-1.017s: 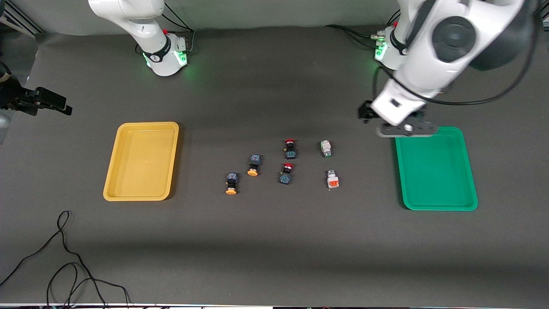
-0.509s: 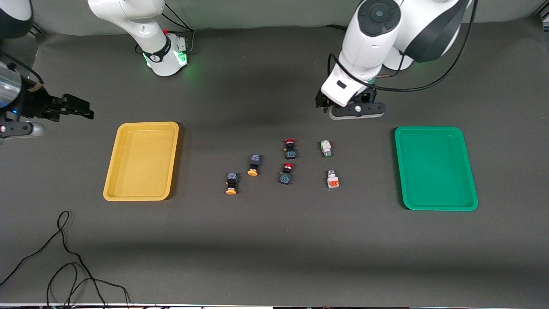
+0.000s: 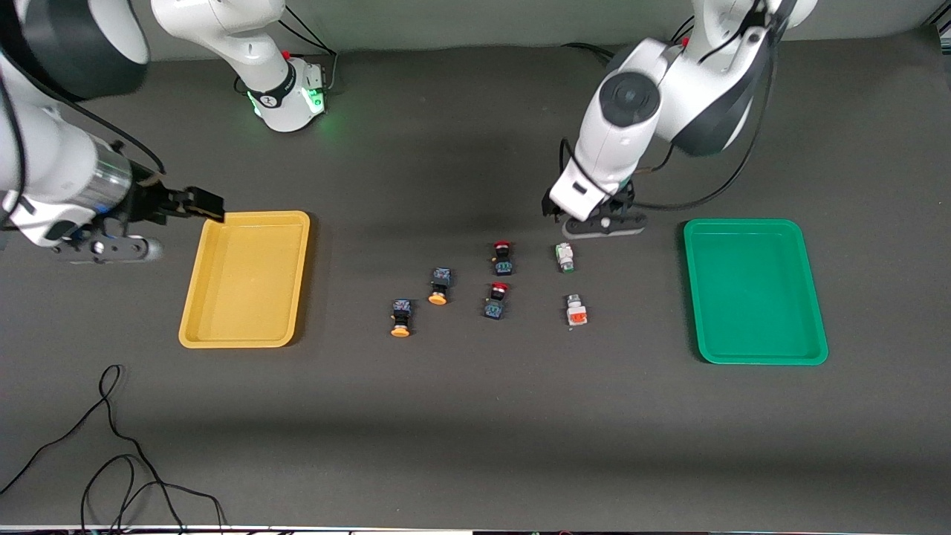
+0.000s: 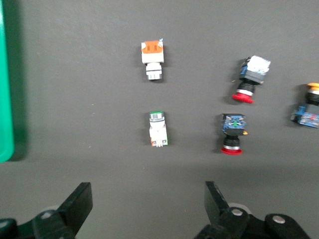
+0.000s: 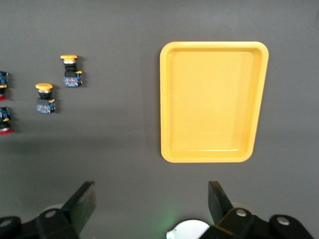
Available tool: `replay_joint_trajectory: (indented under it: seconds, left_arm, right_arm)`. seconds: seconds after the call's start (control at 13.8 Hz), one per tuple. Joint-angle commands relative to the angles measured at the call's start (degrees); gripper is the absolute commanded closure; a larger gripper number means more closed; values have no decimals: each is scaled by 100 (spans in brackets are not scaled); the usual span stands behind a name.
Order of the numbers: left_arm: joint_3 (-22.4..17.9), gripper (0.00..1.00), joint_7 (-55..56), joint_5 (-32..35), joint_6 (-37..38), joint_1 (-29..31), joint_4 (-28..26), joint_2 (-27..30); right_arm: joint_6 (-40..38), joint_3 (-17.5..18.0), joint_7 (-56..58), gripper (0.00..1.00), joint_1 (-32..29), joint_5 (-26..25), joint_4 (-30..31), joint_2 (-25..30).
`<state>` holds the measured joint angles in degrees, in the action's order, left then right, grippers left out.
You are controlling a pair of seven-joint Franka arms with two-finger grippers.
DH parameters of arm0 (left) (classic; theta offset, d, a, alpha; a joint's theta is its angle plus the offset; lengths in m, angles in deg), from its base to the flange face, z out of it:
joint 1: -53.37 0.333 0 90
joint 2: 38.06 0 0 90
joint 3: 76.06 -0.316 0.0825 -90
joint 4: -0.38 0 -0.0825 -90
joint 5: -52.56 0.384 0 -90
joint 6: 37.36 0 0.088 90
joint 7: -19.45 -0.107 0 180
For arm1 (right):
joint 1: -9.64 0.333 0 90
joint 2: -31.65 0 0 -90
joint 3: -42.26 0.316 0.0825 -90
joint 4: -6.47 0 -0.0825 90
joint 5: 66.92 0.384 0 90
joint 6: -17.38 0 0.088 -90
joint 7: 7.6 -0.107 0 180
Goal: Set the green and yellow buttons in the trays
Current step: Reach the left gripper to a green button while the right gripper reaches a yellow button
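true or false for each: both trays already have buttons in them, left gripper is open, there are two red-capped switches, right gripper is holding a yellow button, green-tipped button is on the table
1. Both trays already hold buttons. False: the yellow tray and the green tray hold none; every button lies on the table.
2. The left gripper is open. True; it is over the table beside the green-tipped button.
3. There are two red-capped switches. True: one lies farther from the front camera than the other.
4. The right gripper holds a yellow-capped button. False: it is open and holds nothing; both yellow-capped buttons lie on the table.
5. The green-tipped button lies on the table. True.
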<state>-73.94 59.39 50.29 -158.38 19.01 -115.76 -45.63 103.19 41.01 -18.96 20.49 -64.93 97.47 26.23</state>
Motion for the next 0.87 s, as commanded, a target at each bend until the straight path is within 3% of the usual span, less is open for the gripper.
replay_joint_trajectory:
  seconds: [0.0, 0.36, 0.65, 0.8]
  left_arm:
    - [-63, 0, 94, 95, -736, -176, -92, -647]
    - [-63, 0, 94, 148, -1950, -202, -584, -1343]
    - [-63, 1, 93, 148, -2242, -202, -611, -1678]
    - [-63, 7, 94, 148, -2251, -202, -611, -1730]
  right_arm:
    - [392, -51, -498, 0, 294, 73, -3, -335]
    - [1148, -51, -1316, 0, 927, 73, 6, -1135]
    - [1753, -51, -1325, 0, 1156, 91, 137, -1767]
    - [2280, -51, -1508, 0, 1288, 397, 260, -2031]
